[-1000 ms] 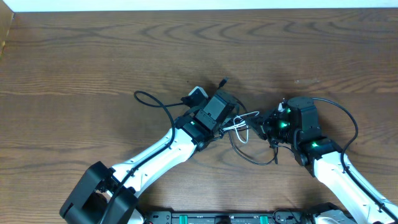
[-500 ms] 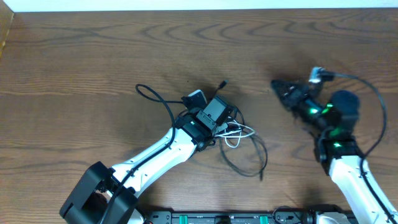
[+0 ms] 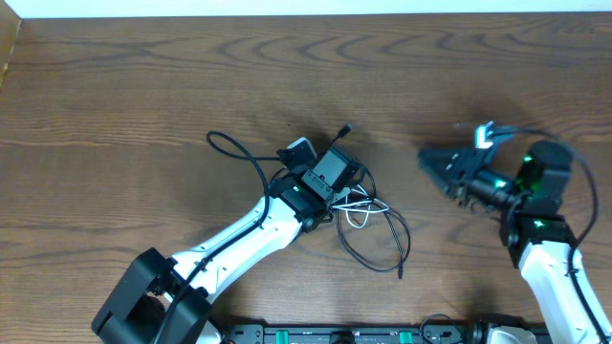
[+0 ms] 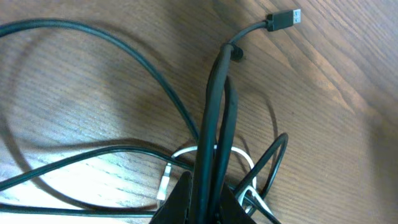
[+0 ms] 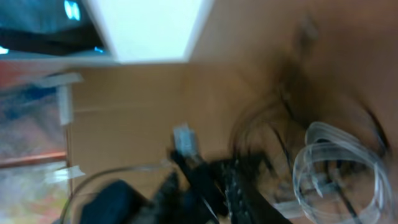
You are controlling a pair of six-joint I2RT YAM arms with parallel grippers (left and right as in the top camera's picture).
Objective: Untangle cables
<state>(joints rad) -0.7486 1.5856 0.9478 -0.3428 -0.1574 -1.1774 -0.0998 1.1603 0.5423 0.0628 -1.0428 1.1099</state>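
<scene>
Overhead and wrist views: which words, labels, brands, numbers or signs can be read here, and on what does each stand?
None can be read.
The cables, their plug and the table show no writing.
The right wrist view is too blurred to read anything.

We see black cables [image 4: 214, 106], one white cable [image 4: 184, 151], and a dark brown, wood-grained table [image 3: 143, 86].
</scene>
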